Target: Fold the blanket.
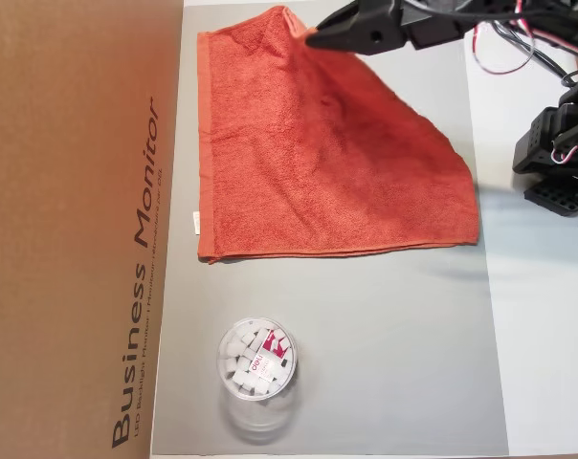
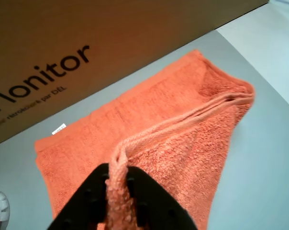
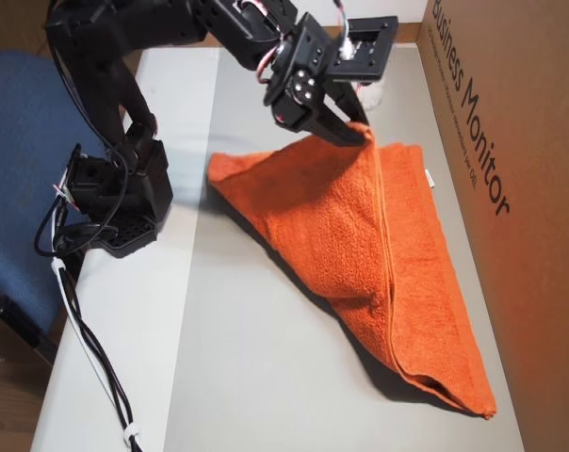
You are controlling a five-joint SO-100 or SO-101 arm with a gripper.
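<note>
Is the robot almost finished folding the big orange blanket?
About halfway. The blanket is already doubled over diagonally. The end effector is shut on one corner, holding it above the blanket's far edge. It has not let go yet, and the edges are not lined up.

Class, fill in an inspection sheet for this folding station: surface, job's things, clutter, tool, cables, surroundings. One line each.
Surface: grey mat on a white table.
Job's things: orange-red blanket, one corner lifted and drawn over the rest, partly folded; small white tag at its edge.
Clutter: clear plastic cup holding small white pieces, standing on the mat apart from the blanket.
Tool: tool shut on the blanket's hem, raised above the mat.
Cables: wire bundle on the arm; black cable trailing from the arm base along the table.
Surroundings: cardboard monitor box beside the mat; blue chair by the arm base.
</note>
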